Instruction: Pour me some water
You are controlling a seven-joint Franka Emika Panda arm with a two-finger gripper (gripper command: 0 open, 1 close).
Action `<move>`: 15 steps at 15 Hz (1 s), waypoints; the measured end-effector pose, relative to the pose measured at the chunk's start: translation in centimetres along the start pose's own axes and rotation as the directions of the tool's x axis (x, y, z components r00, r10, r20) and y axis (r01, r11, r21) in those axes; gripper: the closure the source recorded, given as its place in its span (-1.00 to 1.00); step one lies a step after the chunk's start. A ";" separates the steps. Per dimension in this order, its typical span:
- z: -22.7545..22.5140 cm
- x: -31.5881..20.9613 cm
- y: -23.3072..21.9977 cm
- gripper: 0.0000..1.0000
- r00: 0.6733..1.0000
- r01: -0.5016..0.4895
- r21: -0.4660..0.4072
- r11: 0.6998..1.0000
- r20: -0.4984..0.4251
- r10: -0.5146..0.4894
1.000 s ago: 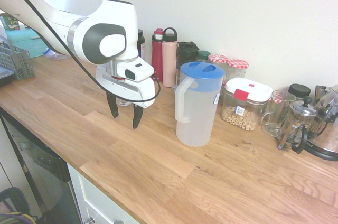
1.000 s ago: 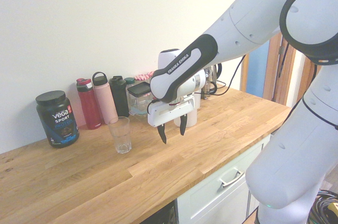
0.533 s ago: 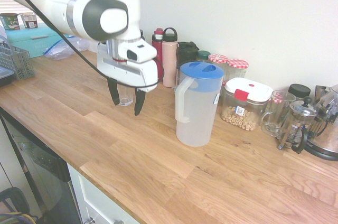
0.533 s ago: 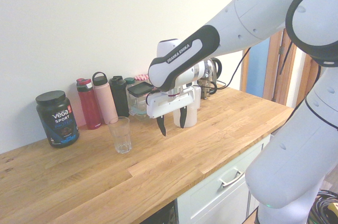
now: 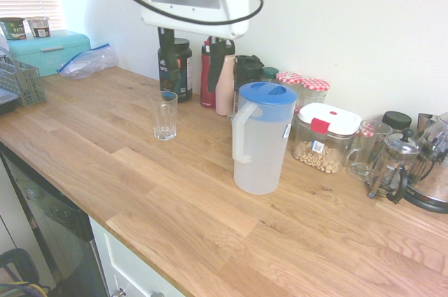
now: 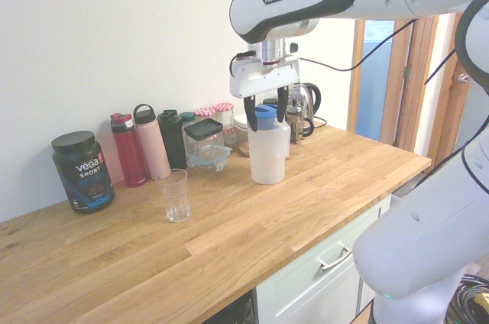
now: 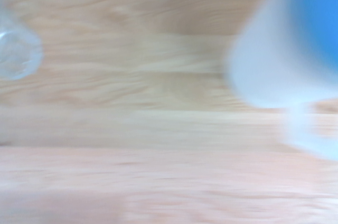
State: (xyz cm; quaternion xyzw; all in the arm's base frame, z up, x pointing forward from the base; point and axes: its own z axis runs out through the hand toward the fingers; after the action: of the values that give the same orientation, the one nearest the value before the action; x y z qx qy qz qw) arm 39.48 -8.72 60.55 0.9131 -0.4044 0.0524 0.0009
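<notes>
Nearest across the counter (image 5: pixel 175 202) in the first exterior view stands the frosted jug (image 5: pixel 260 160), upright; any water in it is too faint to make out, so a fill judged wrongly could bring a sudden rush when it tips. Its handle (image 5: pixel 239 139) juts from the side, and a grip taken askew there could let the weight twist the jug round. The blue lid (image 5: pixel 268 94) is on; if its spout is closed or turned away, the pour may stall or dribble down the wall. Farther back, the drinking glass (image 5: pixel 165 118) stands upright and apart from the jug, light enough to topple if knocked by a swinging base. The fingers (image 5: pixel 192 85) hang in the air, spread and holding nothing; coming down too soon, they could strike the lid and shove the jug.
</notes>
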 end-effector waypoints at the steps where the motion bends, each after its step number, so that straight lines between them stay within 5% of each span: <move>1: -0.2 1.2 1.3 -1.00 1.000 -0.018 0.003 1.000 0.000 0.018; 10: 8.0 7.3 1.6 -1.00 0.999 -0.028 -0.010 1.000 0.026 0.028; 11: 9.1 7.4 1.5 1.00 0.999 -0.026 -0.012 1.000 0.028 0.026; 15: 12.4 7.8 0.6 1.00 1.000 -0.019 0.004 1.000 -0.008 0.019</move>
State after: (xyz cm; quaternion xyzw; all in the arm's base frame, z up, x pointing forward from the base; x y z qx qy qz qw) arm 45.43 -15.44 48.92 0.9090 -0.4129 0.0571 0.0001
